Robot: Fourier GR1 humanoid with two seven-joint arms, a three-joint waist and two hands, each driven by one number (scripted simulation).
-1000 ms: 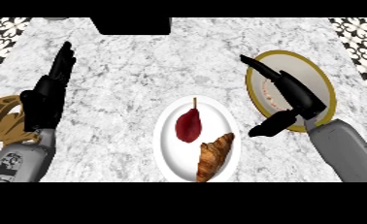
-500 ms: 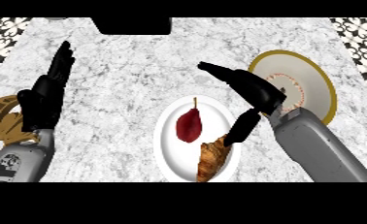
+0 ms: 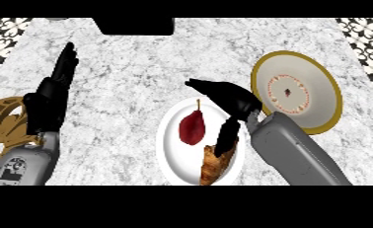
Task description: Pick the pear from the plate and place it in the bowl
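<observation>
I am now in the reaching step. My right hand [image 3: 227, 98] is over the upper right edge of the white plate [image 3: 169, 143], with the fingers stretched out toward the left and the thumb hanging down, so the hand is spread and it holds nothing. The red pear [image 3: 192, 127] lies on the left half of this plate, its thin stem pointing up to the far side. It is just beside the hand but I see no contact yet. A croissant [image 3: 216, 160] lies on the lower right part of the same plate, very near the pear, and the thumb hangs just above its upper end.

To do this step well, I think the hand must go a little more to the left and down, so that the fingers come on the far side of the pear's wide body and the thumb on the near side. I would take the thick lower part, not the stem. The thumb should go between pear and croissant without pushing the pastry, because a push there could also roll the pear to the plate's rim.

The bowl [image 3: 297, 93], cream inside with a golden rim, stands on the tabletop [image 3: 131, 64] to the right, partly behind my forearm, so afterwards the way is short.

My left hand [image 3: 53, 94] rests open at the left edge, fingers up.
</observation>
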